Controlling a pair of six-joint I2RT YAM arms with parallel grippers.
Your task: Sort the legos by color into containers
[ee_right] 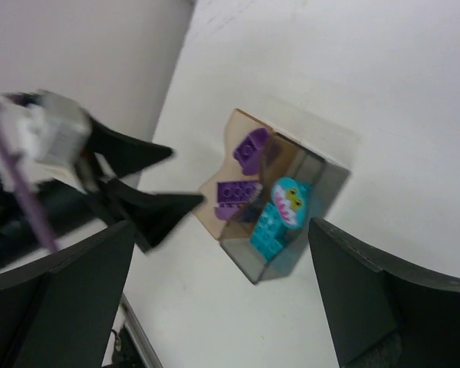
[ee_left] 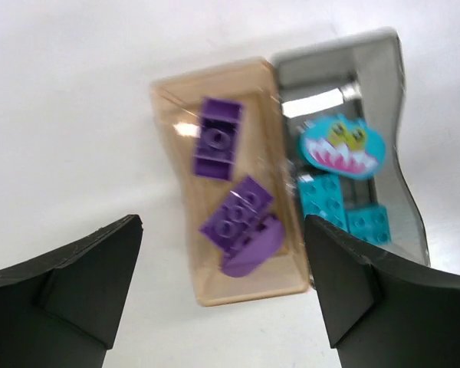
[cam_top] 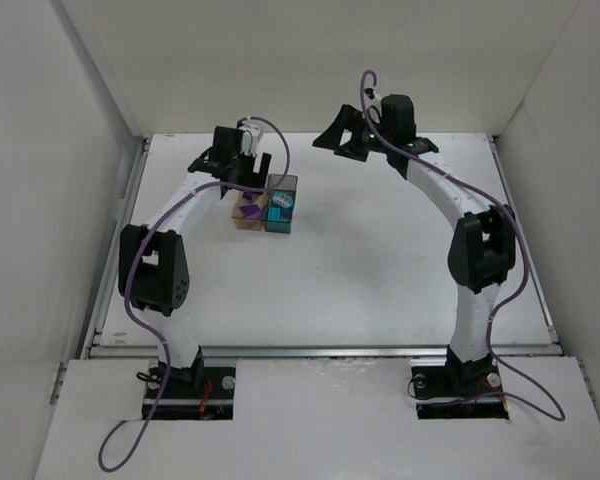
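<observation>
My left gripper (ee_left: pixel 222 226) hung spread wide and empty, the amber container (ee_left: pixel 257 123) of purple legos (ee_left: pixel 218 138) lying lengthwise toward 12 o'clock.

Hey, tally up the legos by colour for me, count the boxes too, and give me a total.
purple legos: 3, all in the amber box
teal legos: 3, all in the grey box, one with a monster face
boxes: 2
Total: 8 things

Amber container (ee_left: pixel 175 146) holds purple legos (ee_left: pixel 237 215), grey container (ee_left: pixel 385 92) (alongside) perhaps three teal legos (ee_left: pixel 324 196).
</observation>
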